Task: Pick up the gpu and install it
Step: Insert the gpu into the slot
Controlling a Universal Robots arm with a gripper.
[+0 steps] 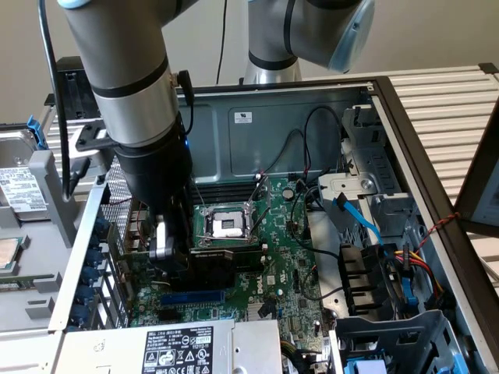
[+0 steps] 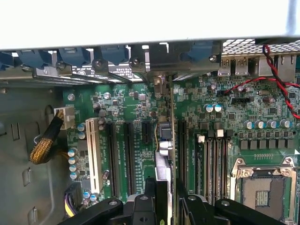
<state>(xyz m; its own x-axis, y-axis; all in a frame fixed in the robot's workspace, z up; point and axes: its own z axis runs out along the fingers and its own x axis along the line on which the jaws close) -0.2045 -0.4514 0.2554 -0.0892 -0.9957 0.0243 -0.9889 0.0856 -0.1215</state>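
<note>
The arm reaches down into the open computer case (image 1: 312,125) from the exterior view's left; its gripper (image 1: 181,257) is low over the green motherboard (image 1: 288,265), and the jaws are clamped on the gpu (image 1: 218,263), one finger on each face of the card.

In the exterior view the gpu's black shroud shows just to the exterior view's right of the gripper; it sits immediately on the near side of the empty CPU socket (image 1: 226,226) and on the far side of a blue slot on the board. The grey power supply (image 1: 179,347) with its black label lies nearer still, at the case's near edge; a blue cable (image 1: 360,220) runs through the drive area well off to the exterior view's right.

In the wrist view the gpu (image 2: 163,161) is seen edge-on, upright, running from the gripper (image 2: 165,193) away to the rear wall of the case, where its metal end meets the row of bracket openings. It stands among the expansion slots; two long black slots (image 2: 113,159) and a white slot (image 2: 93,157) lie on one side of it, the memory slots and the CPU socket (image 2: 262,192) on the other. The card seems to be down at slot level, but whether its edge is seated I cannot tell. A red-and-black twisted wire (image 2: 281,89) crosses the board near the rear ports.
</note>
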